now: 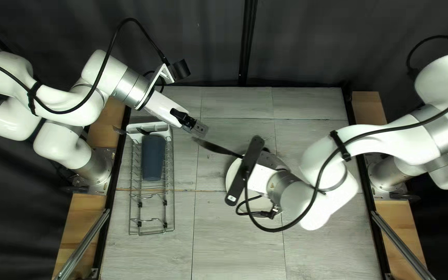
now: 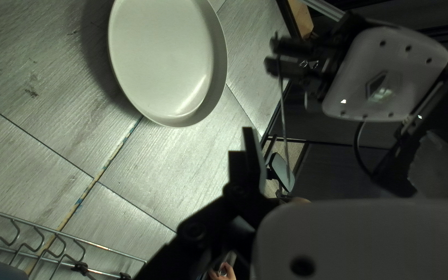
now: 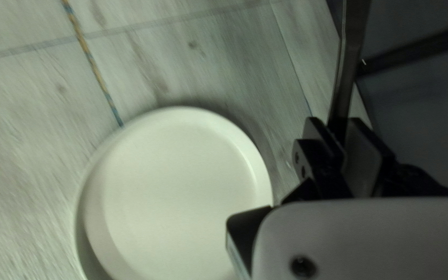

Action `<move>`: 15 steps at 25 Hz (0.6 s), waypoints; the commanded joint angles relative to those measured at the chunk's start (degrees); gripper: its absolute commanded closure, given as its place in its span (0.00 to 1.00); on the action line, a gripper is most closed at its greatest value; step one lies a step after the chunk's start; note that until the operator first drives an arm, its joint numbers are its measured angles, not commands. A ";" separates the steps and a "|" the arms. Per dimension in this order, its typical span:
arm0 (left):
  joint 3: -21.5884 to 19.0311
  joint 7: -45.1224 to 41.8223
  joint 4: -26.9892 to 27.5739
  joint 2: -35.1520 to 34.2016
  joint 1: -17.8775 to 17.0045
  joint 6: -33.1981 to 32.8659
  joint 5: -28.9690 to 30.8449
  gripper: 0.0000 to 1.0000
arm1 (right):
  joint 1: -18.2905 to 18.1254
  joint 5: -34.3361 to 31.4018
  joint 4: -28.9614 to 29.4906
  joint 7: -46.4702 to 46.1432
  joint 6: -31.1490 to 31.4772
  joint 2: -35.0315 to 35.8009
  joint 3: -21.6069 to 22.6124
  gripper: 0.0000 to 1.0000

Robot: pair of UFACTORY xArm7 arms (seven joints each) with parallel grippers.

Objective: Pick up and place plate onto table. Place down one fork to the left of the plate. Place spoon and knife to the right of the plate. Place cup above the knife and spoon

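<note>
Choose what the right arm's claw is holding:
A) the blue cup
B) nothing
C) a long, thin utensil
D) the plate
C: a long, thin utensil runs out from between the fingers of the right claw, while the plate rests on the table.

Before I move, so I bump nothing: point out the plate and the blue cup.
Plate (image 3: 175, 192): right wrist view, on its flat inside.
Blue cup (image 1: 153, 158): top left view, middle of its body.

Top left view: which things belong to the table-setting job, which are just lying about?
Job: round white plate; long metal utensil in my right gripper; blue-grey cup; dark cutlery in the white plastic caddy.

Lying about: caddy; silver wire rack; thin tan-and-blue strip.
</note>
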 commanded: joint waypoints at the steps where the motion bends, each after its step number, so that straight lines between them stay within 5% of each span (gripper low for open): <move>1: 0.00 0.00 0.00 0.00 0.00 0.00 0.00 0.00 | 1.73 3.98 -2.26 1.93 7.08 -1.80 1.76 1.00; 6: 0.00 0.00 0.00 0.00 0.00 0.00 0.00 0.00 | 3.70 14.68 -2.35 5.99 17.54 -3.08 3.80 1.00; 15: 0.00 0.00 0.00 0.00 0.00 0.00 0.00 0.00 | 3.76 15.27 -2.07 5.94 18.14 -3.03 3.85 1.00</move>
